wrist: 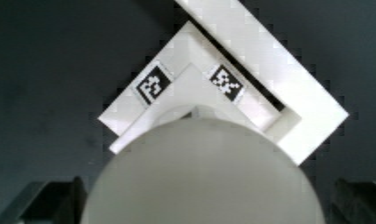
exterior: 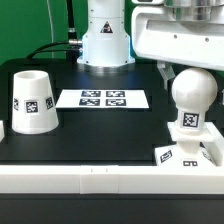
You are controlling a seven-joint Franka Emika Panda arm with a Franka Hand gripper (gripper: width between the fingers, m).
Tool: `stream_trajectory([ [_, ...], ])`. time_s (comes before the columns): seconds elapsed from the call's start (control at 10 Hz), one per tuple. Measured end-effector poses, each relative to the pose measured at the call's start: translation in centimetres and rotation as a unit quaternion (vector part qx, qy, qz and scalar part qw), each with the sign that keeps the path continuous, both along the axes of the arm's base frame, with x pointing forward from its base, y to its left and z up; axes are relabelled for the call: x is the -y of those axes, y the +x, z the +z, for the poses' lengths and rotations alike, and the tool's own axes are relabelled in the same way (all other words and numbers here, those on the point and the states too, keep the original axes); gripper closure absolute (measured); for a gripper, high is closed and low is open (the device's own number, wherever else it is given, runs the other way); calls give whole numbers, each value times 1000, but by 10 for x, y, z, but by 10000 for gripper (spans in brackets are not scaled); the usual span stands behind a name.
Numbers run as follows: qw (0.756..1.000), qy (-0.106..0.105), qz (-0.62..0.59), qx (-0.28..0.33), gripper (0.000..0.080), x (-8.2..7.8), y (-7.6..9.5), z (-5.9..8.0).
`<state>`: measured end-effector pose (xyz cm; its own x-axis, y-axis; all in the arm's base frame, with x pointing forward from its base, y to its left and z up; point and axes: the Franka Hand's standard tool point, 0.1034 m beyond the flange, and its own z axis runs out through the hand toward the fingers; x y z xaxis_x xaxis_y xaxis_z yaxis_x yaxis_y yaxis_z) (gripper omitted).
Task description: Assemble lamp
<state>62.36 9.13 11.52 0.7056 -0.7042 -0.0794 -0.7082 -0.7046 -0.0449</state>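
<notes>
The white rounded bulb stands upright on the flat square base at the exterior view's right, near the front wall. It has a tag on its neck. My gripper is around the bulb's upper part, open and holding nothing. In the wrist view the bulb fills the space between my two dark fingers, with a narrow gap on each side. The base lies beyond it with two tags showing. The tapered shade stands mouth down at the exterior view's left.
The marker board lies flat in the middle of the black table. A raised white wall runs along the table's front edge. The white robot pedestal stands at the back.
</notes>
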Motion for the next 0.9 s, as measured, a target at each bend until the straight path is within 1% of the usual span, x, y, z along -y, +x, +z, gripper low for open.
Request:
stream_trajectory([
  [0.2, 996, -2, 91, 2, 102, -10, -15, 14],
  [0.3, 989, -1, 147, 4, 101, -12, -25, 17],
  [0.4, 983, 7, 182, 4, 101, -9, -32, 18],
  [0.5, 977, 8, 215, 5, 101, -3, -38, 19],
  [0.9, 977, 8, 213, 3, 101, -3, -40, 18],
])
